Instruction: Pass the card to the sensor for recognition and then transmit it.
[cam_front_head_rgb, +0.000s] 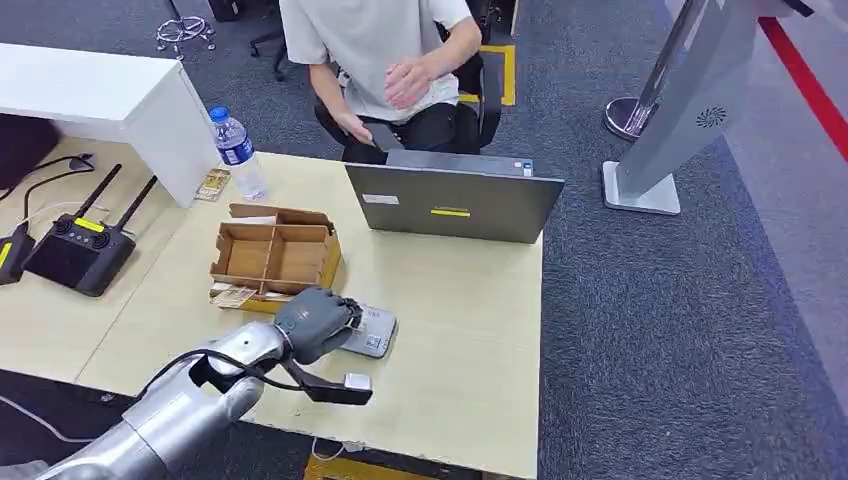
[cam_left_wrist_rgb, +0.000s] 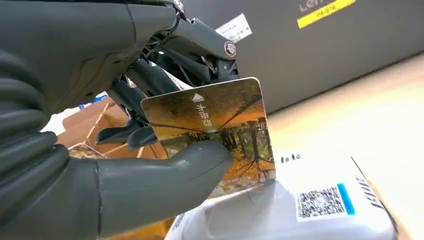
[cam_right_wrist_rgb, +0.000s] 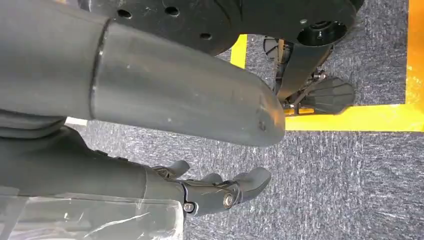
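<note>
A pale wooden surface (cam_front_head_rgb: 470, 330) stands on dark grey carpet (cam_front_head_rgb: 680, 320), carrying a laptop (cam_front_head_rgb: 455, 203) and cardboard divider box (cam_front_head_rgb: 275, 256). The left hand (cam_front_head_rgb: 318, 322) pinches an orange card (cam_left_wrist_rgb: 215, 125) between thumb and fingers (cam_left_wrist_rgb: 150, 82), just above the white sensor (cam_left_wrist_rgb: 300, 210). The right hand (cam_right_wrist_rgb: 150, 145) hangs empty, fingers loosely apart.

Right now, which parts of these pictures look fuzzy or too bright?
Left wrist view: the card is sharp, the laptop behind it soft, and the tabletop glares pale. Right wrist view: the thumb, very close, looks smooth and blurry, while the carpet stays crisp. Head view: evenly lit.
</note>
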